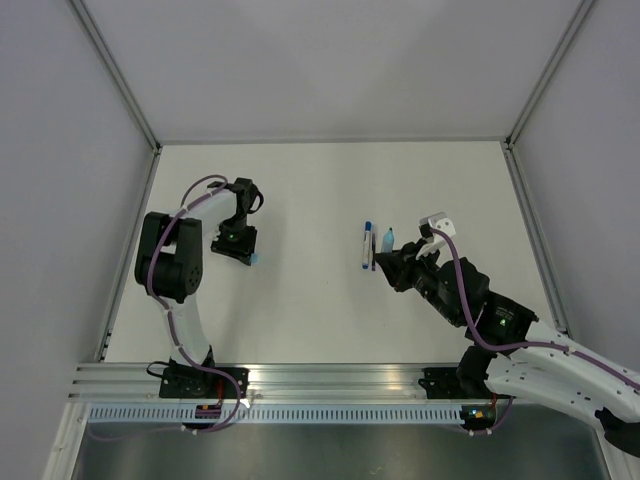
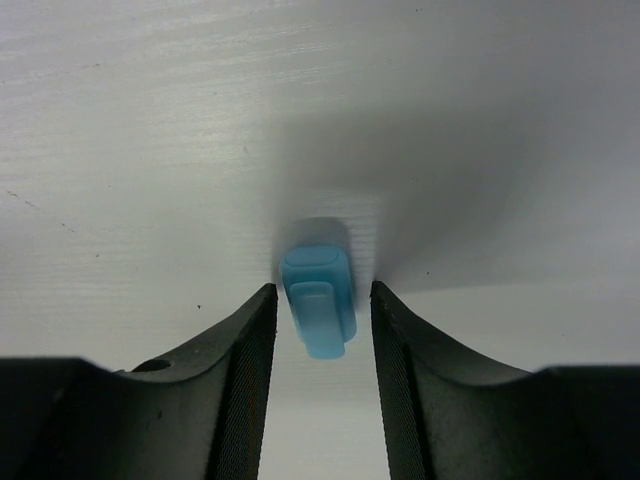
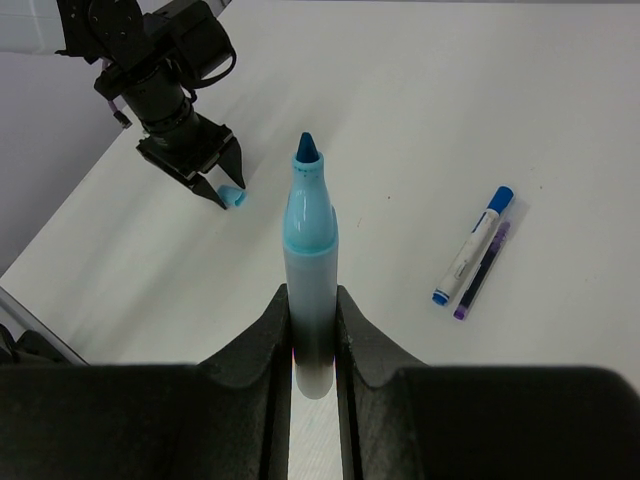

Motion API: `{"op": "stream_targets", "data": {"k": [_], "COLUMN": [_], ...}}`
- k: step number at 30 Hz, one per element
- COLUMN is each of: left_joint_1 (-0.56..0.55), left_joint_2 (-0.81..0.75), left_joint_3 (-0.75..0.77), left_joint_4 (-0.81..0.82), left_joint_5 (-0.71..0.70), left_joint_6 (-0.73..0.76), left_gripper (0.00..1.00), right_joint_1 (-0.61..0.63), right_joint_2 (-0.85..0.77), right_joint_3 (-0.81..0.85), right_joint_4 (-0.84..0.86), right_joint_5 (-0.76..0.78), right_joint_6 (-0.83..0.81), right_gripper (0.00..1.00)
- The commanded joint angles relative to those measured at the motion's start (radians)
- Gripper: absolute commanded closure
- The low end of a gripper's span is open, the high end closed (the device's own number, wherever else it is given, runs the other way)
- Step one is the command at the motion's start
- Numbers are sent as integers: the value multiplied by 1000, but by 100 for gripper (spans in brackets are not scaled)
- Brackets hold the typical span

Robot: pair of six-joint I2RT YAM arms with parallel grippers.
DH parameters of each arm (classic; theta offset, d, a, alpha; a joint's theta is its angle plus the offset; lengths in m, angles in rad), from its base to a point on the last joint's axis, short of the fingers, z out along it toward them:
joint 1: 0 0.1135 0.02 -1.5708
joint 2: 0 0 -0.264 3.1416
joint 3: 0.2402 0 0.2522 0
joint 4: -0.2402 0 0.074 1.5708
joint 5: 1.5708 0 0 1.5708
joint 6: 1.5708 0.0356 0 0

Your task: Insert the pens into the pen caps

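Right wrist: right gripper [image 3: 312, 305] clamps uncapped pen [image 3: 308, 230], tip [image 3: 307, 148] forward; left gripper [image 2: 323, 290] jaws apart, straddling cap [image 2: 318, 308] on table [image 2: 150, 150], not touching. Step, likely: cap pickup. Next: close, lift, align with tip.

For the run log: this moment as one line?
left gripper: open around light blue cap | right gripper: shut on light blue pen, uncapped | insertion: not done
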Motion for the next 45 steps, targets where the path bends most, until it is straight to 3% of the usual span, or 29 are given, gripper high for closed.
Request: {"op": "stream_targets", "data": {"k": [1,14,17,21,30,33,36,41,45], "left_joint_1": [5,7,7,11,5,-6,-25,-142,-294], "left_joint_2": [34,-57,-92,-110,-257,-323,-429,-637,-745], "left_joint_3": [-69,-208,-253,-282,-288,-271,-277,-337,-372], "left_joint_4": [20,168,205,234,276,287,394,637,748], "left_joint_5": [-31,-32,-45,-51,-42,-48,22,138,132], "left_joint_6": [15,24,27,59,211,292,470,602,665], "left_gripper": [53,65,75,98,98,98,98,98,98], "right_joint_1": [-1,1,-1,-1,-1,-1,-1,-1,-1], "right_joint_2": [-23,-21,-29,-8,87,126,187,308,374], "right_joint_3": [-3,0,-6,-9,-10,-39,-56,-55,-55], "right_joint_4": [28,25,31,37,69,137,238,333,364], "right_joint_5": [22,22,26,31,-9,-91,-274,-516,-547], "right_joint_6": [-13,-13,-13,-13,-17,-34,-54,-68,-71], "right_gripper": [99,99,98,99,100,100,100,100,100]}}
